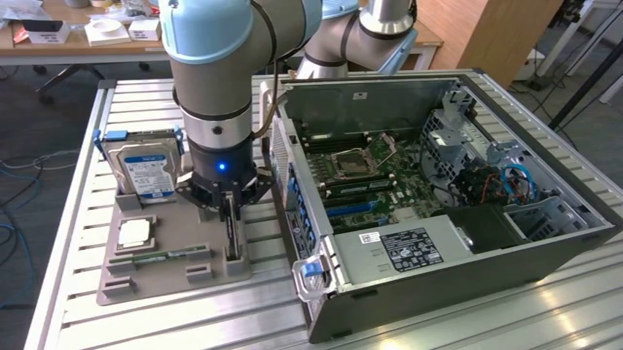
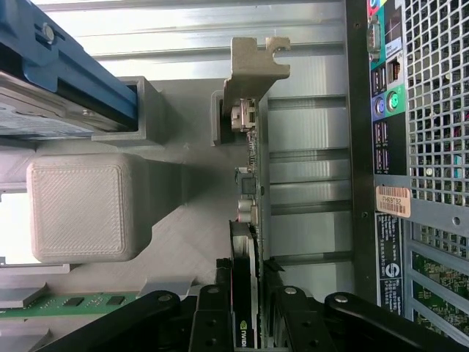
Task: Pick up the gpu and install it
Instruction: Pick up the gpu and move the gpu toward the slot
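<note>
Room: workshop with desks behind; slatted metal table [image 1: 545, 306] in front.
Computer case [image 1: 419, 292]: side off, motherboard exposed, on the exterior view's right.
Arm [image 1: 219, 65]: reaches straight down over the tray.
Tray [image 1: 165, 281]: grey holder beside the case.
Hard drive [image 1: 146, 171]: upright at the tray's far end.
Gpu [image 1: 232, 237]: on edge in its tray slot, bracket end away from the wrist camera.
Gripper [image 1: 230, 211]: astride the gpu [image 2: 253, 183]; clamped on it.
Memory stick [image 1: 160, 257]: on edge in the tray.
</note>
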### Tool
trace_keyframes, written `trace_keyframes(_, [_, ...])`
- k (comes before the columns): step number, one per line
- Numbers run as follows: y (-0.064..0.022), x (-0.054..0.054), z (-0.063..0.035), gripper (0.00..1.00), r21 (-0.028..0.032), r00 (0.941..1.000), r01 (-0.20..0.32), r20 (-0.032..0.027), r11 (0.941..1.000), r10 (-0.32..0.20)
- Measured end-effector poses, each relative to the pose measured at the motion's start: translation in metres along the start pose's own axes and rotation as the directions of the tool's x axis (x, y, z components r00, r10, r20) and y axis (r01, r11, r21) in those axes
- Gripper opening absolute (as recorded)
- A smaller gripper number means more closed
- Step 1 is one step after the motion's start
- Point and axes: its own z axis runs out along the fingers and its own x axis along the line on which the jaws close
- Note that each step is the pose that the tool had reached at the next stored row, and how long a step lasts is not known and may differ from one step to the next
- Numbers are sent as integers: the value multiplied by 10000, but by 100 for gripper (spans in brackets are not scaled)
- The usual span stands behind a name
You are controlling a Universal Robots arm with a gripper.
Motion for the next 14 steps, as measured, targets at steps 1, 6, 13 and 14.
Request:
trace_keyframes(1, [0, -1, 0, 28, 0, 10000, 0, -1, 10000, 0])
trace_keyframes(6, [0, -1, 1, 28, 0, 10000, 0, 0, 10000, 0])
trace_keyframes(13, [0, -1, 1, 26, 0, 10000, 0, 0, 10000, 0])
trace_keyframes(14, [0, -1, 0, 26, 0, 10000, 0, 0, 10000, 0])
